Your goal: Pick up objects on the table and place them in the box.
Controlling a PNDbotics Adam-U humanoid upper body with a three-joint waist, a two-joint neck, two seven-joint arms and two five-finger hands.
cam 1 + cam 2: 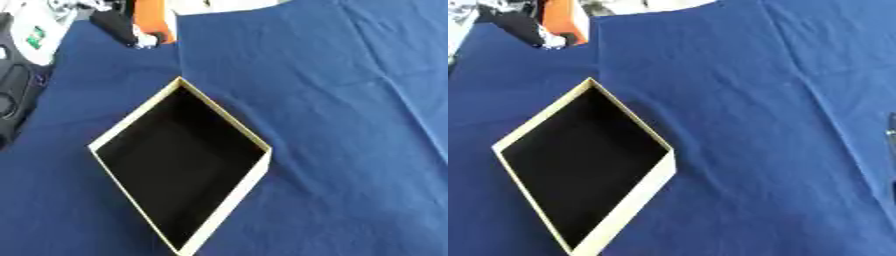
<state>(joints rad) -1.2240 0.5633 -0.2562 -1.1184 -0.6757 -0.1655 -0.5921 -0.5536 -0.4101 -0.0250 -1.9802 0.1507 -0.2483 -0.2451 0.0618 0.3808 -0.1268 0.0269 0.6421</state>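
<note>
A blue cloth (350, 125) covers the whole table and lies in soft creases. On it sits the box (223, 200), an open, cream-walled cardboard tray with a dark inside, turned corner-on like a diamond; nothing shows inside it.

Beyond the box's far corner, near the cloth's far edge, an orange object (154, 17) is held up by the left hand, the black piece (112, 25) just beside it on its left. This looks like the only thing left to put in the box, though what it is cannot be made out.

To the left of the box, at the picture's edge, a black and white rounded shape (22, 65) shows; it may be the left arm. A dark piece, likely the right hand, shows at the right edge of the right eye view.

The orange object looks stiff and boxy, probably light, so holding it across its 2 flat sides seems safest. The box itself looks light and likely to slide on cloth.
</note>
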